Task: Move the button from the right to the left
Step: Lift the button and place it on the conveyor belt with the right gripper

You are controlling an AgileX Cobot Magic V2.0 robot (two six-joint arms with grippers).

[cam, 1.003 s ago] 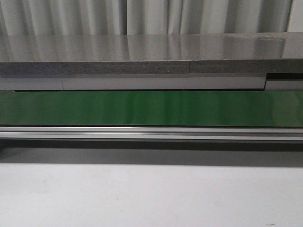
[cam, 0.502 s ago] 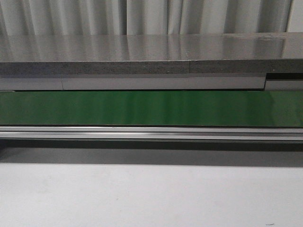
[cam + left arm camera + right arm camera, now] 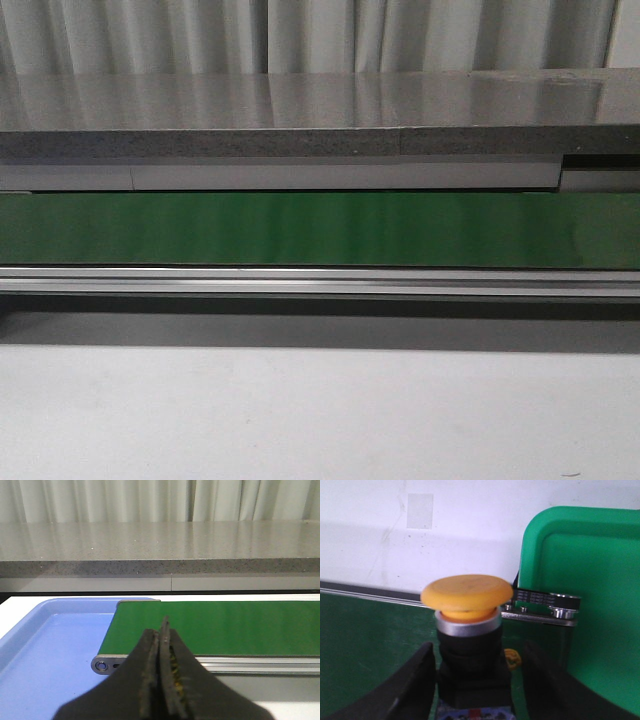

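Button (image 3: 468, 630) stands upright on green belt (image 3: 365, 645) near the desk's right edge, beside green tray (image 3: 590, 605). Right pincer (image 3: 475, 680) spread wide, straddling its dark body, nothing gripped. Left pincer (image 3: 161, 680) pressed closed, empty. Button looks rigid, light; cap smooth, so grip the squarish body.
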